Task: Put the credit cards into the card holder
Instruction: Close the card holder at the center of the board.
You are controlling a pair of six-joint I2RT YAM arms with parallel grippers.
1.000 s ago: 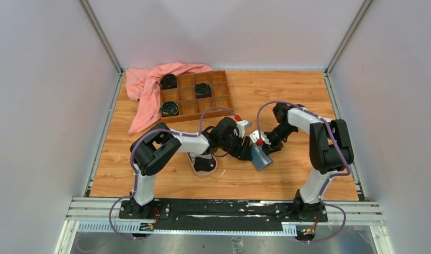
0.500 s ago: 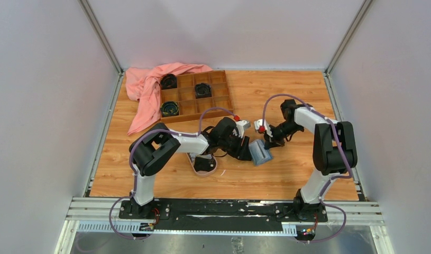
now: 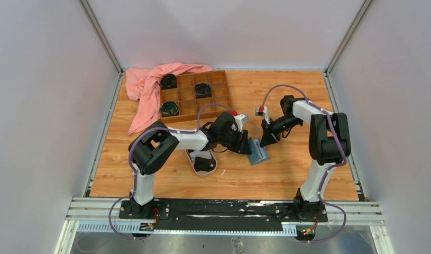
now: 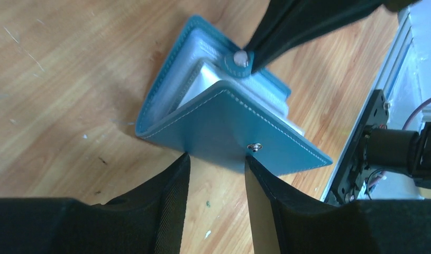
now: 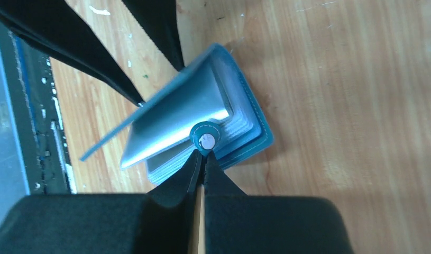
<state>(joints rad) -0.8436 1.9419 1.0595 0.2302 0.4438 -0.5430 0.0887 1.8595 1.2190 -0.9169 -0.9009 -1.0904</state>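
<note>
The wooden table (image 3: 308,95) carries everything, and two arms reach in over it. The left arm (image 3: 155,153) has hardly shifted since a second ago. The right arm (image 3: 327,140) has drawn its wrist back towards the far side.

One pink cloth (image 3: 144,90) is draped over the far left corner of one wooden tray (image 3: 227,95). Three black round things (image 3: 168,81) sit in separate compartments of the tray, as they did before. One pink dish (image 3: 205,174) lies under the left forearm with one black card (image 3: 204,165) in it. A pale card lies beside the black one.

The one blue wallet (image 3: 258,153) lies mid-table between the two wrists. A second ago it looked dark and nearly folded. Now it gapes, back flat on the wood, front cover tilted up, pale sleeves showing. Whether cards sit in those sleeves I cannot tell.

The left pincer (image 4: 216,161) is spread, with its tips at the raised cover's free edge. I cannot tell if they touch it. The right pincer (image 5: 202,154) was parted a second ago. Now it is pressed together, pinching the edge of the single round tab (image 5: 205,141) above the sleeves.
</note>
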